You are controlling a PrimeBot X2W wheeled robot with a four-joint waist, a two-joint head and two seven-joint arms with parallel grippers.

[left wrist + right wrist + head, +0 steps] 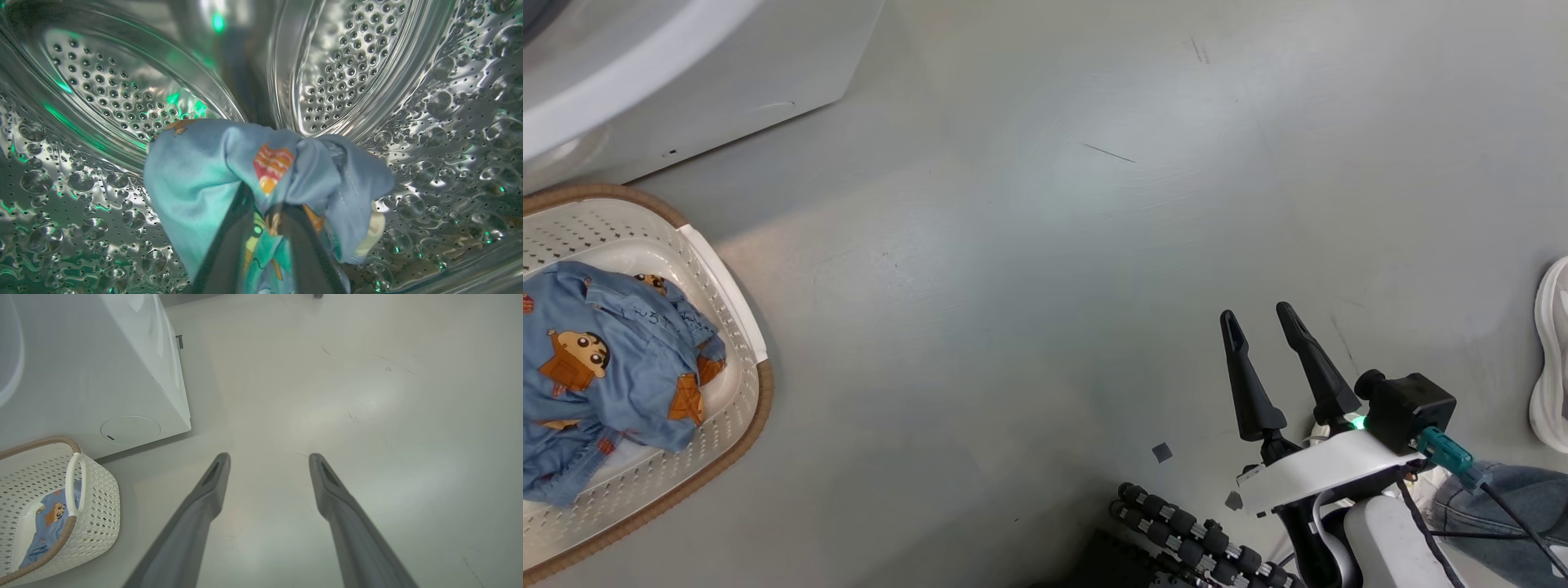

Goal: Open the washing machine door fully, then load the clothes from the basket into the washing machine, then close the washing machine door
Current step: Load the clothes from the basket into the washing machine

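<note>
**A:** Where is the left pincer [270, 210]?

**B:** Inside the washer's [727, 73] steel drum [102, 94]. Its two dark fingers run up close together into a bunched light blue garment [192, 175]. The cloth lies between them and drapes over the tips.

**A:** Pinching it?

**B:** I cannot tell, because the tips are buried in the fabric. The garment hangs around them, in front of the drum's back wall.

**A:** And the right pincer [1255, 312]?

**B:** Spread wide and holding nothing. It hangs above bare floor [1054, 245], well apart from the washer.

**A:** And the rest of the clothes [613, 367]?

**B:** They lie in the basket [731, 408], a crumpled blue heap with orange-brown cartoon figures. The basket stands on the floor just beside the washer's front, near its corner.
</note>
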